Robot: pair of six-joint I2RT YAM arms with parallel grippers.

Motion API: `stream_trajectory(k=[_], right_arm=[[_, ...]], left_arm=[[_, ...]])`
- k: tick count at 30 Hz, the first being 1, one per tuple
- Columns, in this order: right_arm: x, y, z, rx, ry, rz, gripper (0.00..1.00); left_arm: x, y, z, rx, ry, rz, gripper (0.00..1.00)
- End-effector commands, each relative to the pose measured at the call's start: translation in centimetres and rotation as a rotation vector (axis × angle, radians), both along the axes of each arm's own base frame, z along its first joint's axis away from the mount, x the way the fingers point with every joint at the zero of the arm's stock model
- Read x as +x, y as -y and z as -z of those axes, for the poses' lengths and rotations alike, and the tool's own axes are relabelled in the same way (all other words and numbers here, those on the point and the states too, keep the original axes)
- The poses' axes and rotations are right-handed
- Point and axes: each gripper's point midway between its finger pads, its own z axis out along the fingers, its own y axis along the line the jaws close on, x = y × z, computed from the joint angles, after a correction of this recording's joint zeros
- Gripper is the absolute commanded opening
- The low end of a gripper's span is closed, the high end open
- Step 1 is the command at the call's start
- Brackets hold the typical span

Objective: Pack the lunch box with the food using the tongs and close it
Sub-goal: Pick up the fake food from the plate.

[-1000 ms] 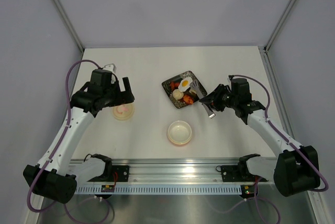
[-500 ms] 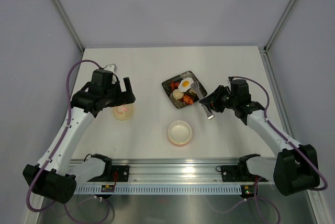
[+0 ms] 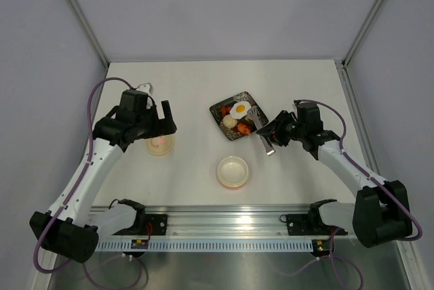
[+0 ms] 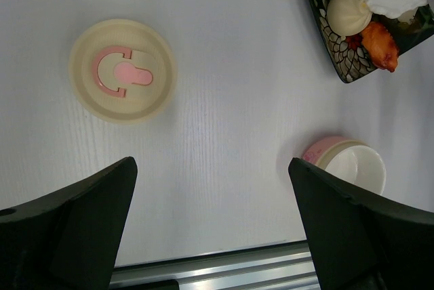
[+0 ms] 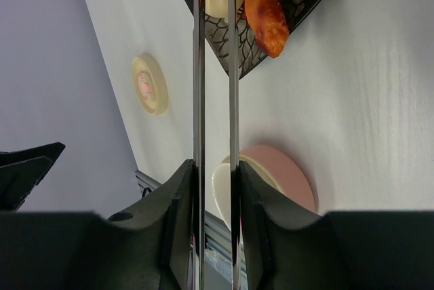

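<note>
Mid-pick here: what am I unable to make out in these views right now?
- Tips of the tongs, right wrist view: cut off by the top edge, so any pinch on food is unseen.
- Same tips, top view: too small over the tray to tell what they touch.
- Tray, left wrist view: cut off by the top and right edges.

The top camera looked down over the whole table [image 3: 196, 80] from its near edge, the left wrist camera down at a slant, the right wrist camera closely along the tongs [image 5: 198, 66]; all three shared lid [image 4: 123, 71], tub [image 4: 346, 168] and tray [image 4: 342, 66].
</note>
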Motion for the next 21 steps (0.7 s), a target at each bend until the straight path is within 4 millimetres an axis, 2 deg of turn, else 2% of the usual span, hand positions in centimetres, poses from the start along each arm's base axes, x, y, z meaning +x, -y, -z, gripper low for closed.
stream_trajectory(k=[1,7,13,21], right_arm=[[0.38,-0.8,-1.47,0.039,0.044,-0.032,0.38],[0.61,-0.94,-1.1,0.043,0.036,-0.033,0.44],[0.73,-1.04,-0.85,0.047,0.032,-0.035,0.45],[0.87,-1.33,-0.93,0.065,0.034,-0.044,0.54]], left_arm=[[0.76,0.83,-0.83,-0.031,0.033,0.012,0.99],[0.67,0.76,-0.66,-0.025,0.03,0.012,0.99],[0.56,0.66,-0.57,-0.02,0.029,0.012,0.99],[0.58,0.7,-0.5,-0.021,0.027,0.009,0.99]])
